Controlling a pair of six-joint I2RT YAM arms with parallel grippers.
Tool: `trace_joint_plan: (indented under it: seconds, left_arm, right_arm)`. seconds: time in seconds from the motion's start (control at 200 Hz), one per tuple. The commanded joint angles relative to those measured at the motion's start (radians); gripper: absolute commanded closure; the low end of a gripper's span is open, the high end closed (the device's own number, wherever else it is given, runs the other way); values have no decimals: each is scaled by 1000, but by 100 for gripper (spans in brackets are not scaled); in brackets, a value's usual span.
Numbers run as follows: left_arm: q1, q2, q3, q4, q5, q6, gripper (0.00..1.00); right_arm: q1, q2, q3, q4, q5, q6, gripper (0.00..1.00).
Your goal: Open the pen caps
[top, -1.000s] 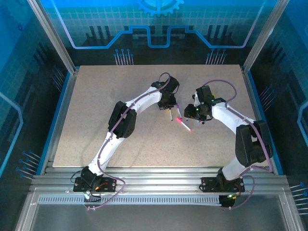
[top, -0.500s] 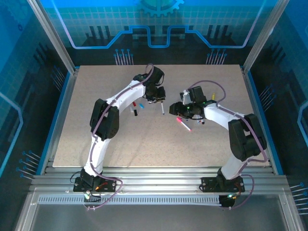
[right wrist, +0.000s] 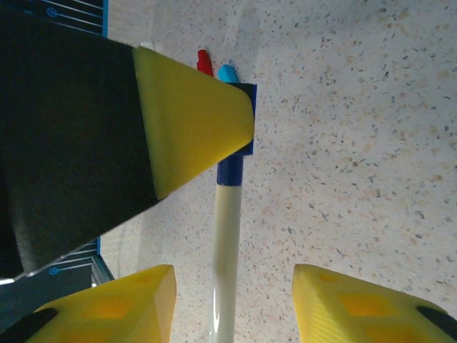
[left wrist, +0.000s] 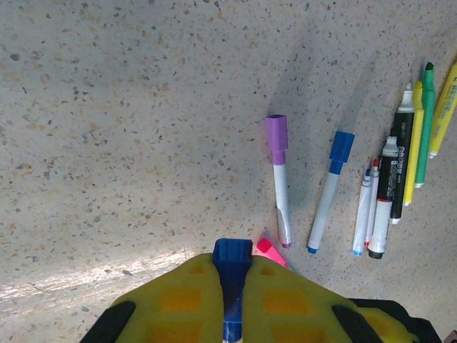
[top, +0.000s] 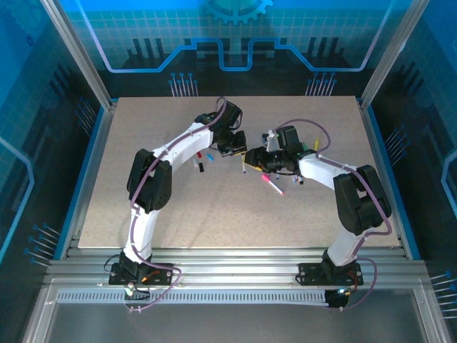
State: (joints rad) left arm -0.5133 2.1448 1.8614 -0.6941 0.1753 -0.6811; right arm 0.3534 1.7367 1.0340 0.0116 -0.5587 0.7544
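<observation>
A speckled beige table (top: 143,200) sits inside an aluminium-post frame (top: 75,53), backed by a blue-lit panel (top: 235,36) with a gear emblem. Ribbed metal rails (top: 228,275) run along the near edge, where both arm bases are bolted.

Above the middle of the table, the left pincer (left wrist: 232,279) is clamped on a dark blue cap (left wrist: 232,256). Its yellow pads press both sides of the cap, which is seated on the end of a white pen body (right wrist: 227,236). In the right wrist view, 1 of those pads (right wrist: 193,118) covers the cap.

The right pincer (right wrist: 234,279) is spread wide, with 1 yellow finger (right wrist: 121,300) on each side of the pen body and neither touching it.

Past the held cap, 2 capped pens lie on the table side by side, 1 with a purple cap (left wrist: 276,132) and 1 with a blue cap (left wrist: 343,146). A pink cap (left wrist: 267,249) peeks out just beside the left pincer.

To their right lies a close row of pens, including a black marker (left wrist: 391,171), a yellow highlighter (left wrist: 413,157) and a green one (left wrist: 425,128).

Seen from above, a pink pen (top: 272,185) lies alone, nearer the arm bases than the pincers. Beyond the held cap, a red tip (right wrist: 205,61) and a light blue tip (right wrist: 227,73) rest on the table.
</observation>
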Motion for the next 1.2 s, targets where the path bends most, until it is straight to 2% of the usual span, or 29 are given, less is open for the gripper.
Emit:
trace_joint_plan:
  seconds: [0.0, 0.215, 0.3, 0.39, 0.47, 0.655, 0.73, 0.816, 1.191]
  left_arm:
    - [-2, -46, -14, 24, 34, -10, 100]
    - [-4, -51, -18, 37, 50, -21, 100]
    - [-3, -56, -22, 37, 50, -21, 100]
    - [-3, -60, -28, 38, 46, -21, 100]
    - [-3, -61, -36, 41, 45, -22, 100]
    - [2, -49, -42, 21, 31, -24, 100]
    - [3, -41, -40, 16, 29, -23, 79]
    - [2, -38, -49, 21, 27, -29, 73]
    - [4, -14, -39, 20, 33, -34, 74]
  right_arm:
    - [17, -8, 4, 43, -37, 23, 52]
    - [38, 32, 20, 54, -44, 26, 52]
    - [39, 52, 30, 62, -50, 33, 57]
    - [41, 70, 44, 49, -53, 35, 69]
    - [41, 75, 48, 38, -39, 40, 100]
    - [43, 49, 28, 54, -46, 31, 100]
    - [44, 41, 24, 55, -47, 27, 100]
    - [45, 34, 22, 56, -52, 27, 100]
    - [55, 24, 18, 68, -59, 22, 100]
